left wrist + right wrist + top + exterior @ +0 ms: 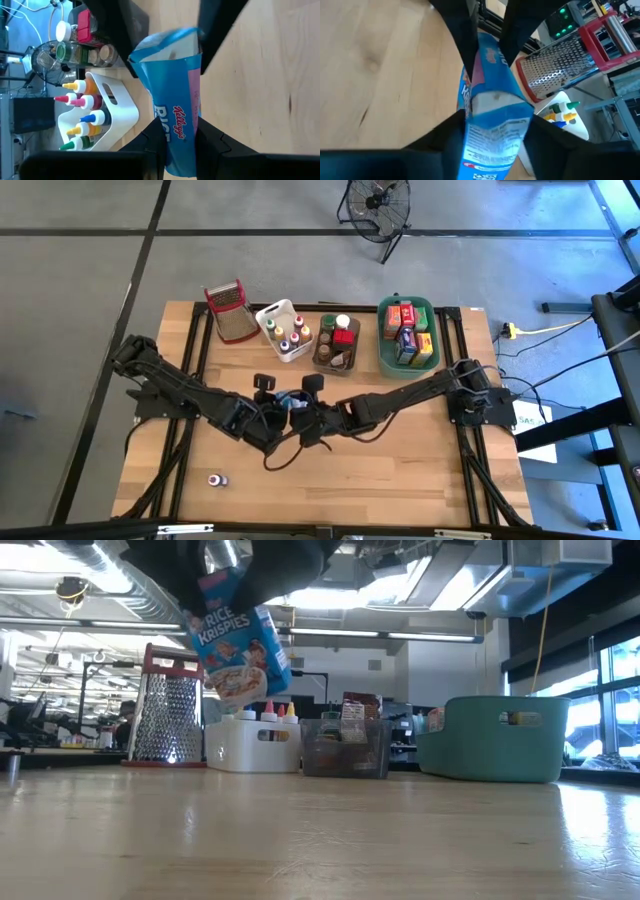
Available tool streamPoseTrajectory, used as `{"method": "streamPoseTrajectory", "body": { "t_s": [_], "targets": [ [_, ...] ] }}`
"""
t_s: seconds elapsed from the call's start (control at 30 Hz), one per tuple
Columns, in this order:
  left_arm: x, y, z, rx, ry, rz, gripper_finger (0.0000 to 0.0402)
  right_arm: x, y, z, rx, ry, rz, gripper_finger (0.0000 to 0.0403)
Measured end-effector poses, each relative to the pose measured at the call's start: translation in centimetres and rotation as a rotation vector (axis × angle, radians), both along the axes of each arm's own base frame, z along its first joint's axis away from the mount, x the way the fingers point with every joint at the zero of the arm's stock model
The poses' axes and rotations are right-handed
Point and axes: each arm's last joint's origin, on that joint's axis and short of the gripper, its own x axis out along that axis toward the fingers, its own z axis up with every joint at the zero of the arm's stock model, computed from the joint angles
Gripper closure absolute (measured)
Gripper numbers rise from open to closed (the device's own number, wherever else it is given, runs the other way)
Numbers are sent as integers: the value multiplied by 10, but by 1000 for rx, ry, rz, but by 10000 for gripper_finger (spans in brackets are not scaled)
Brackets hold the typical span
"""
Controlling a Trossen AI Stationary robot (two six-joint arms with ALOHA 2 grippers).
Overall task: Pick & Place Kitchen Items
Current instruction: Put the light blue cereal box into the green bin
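Observation:
A small blue Rice Krispies box hangs above the middle of the table between both arms. It also shows tilted in the low view, with its upper end hidden by the dark grippers. My left gripper is shut on one end of it. My right gripper comes from the opposite side, with its fingers against the other end. A tiny bottle lies alone on the table near the front left. My left gripper pinches the box between its two fingers at the end with the logo lettering, fingers lying across the box. The box is lifted clear of the table. My right gripper has its two fingers against opposite sides of the box's other end, beside the end flap, coming slanting down from the table's right. The box is clear of the table.
Along the far edge stand a metal grater with a red top, a white tub of small bottles, a brown tub of jars and a green tub of boxes. Bare wood lies at the front.

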Motion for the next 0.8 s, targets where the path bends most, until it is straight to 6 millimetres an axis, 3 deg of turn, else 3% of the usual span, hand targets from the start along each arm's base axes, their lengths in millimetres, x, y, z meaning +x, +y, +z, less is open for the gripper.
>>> {"method": "streamPoseTrajectory", "body": {
  "t_s": [0.23,0.43,0.8],
  "targets": [
    [0,0,0,3,-3,4,340,0,-2,0,-2,2,-2,285],
    [0,0,0,12,-6,5,315,0,-2,0,-7,7,4,289],
    [1,0,0,7,-14,2,221,-1,-3,-1,-33,24,-16,290]
  ]
}}
